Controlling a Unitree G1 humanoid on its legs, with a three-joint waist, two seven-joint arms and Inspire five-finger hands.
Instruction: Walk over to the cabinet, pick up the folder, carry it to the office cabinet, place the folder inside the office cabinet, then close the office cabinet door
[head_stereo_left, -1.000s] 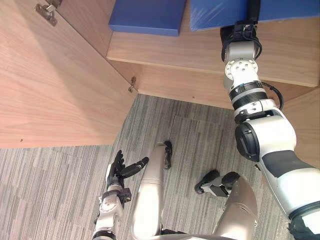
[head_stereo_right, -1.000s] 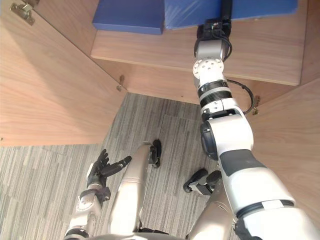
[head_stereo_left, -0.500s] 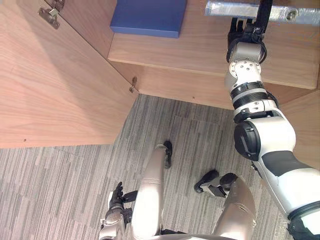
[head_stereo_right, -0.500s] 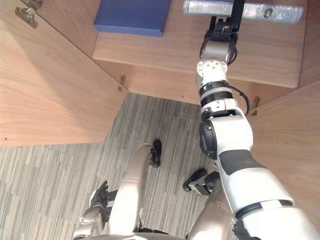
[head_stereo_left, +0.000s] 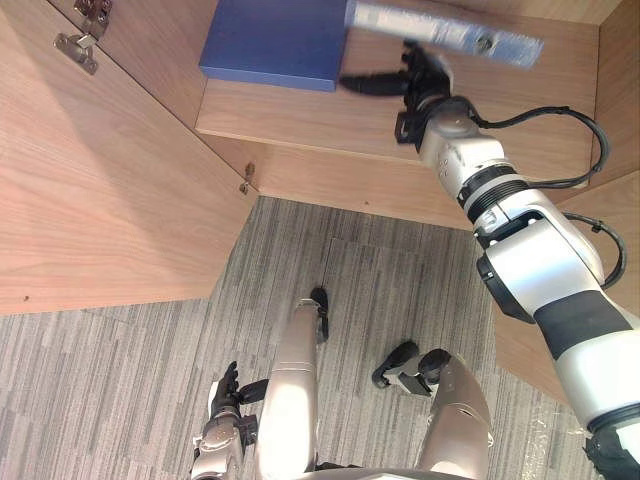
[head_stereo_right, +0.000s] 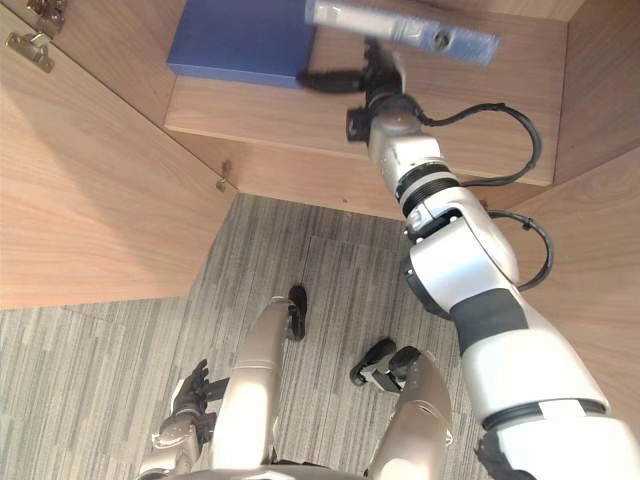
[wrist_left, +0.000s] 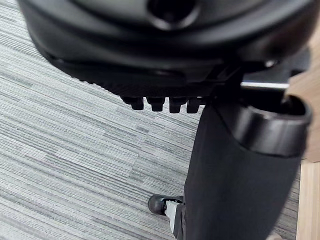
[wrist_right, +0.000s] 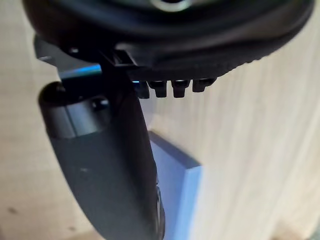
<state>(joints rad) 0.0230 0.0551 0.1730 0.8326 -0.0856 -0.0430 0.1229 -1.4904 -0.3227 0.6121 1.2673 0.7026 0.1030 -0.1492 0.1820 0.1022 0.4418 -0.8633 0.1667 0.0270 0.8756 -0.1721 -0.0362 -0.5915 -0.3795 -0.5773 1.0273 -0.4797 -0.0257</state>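
A second ago the folder (head_stereo_left: 445, 32) showed its broad blue face and hid the right hand (head_stereo_left: 423, 82). Now it stands on edge on the cabinet shelf (head_stereo_left: 300, 112), grey spine outward and slanted. The right hand has come out into view below the spine, fingers straight, thumb stretched sideways. The left hand (head_stereo_left: 226, 392) has dropped lower toward the floor (head_stereo_left: 120, 380).

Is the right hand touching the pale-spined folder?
Cannot tell. In the left eye view the right hand reaches the blurred folder; no plain contact or gap.
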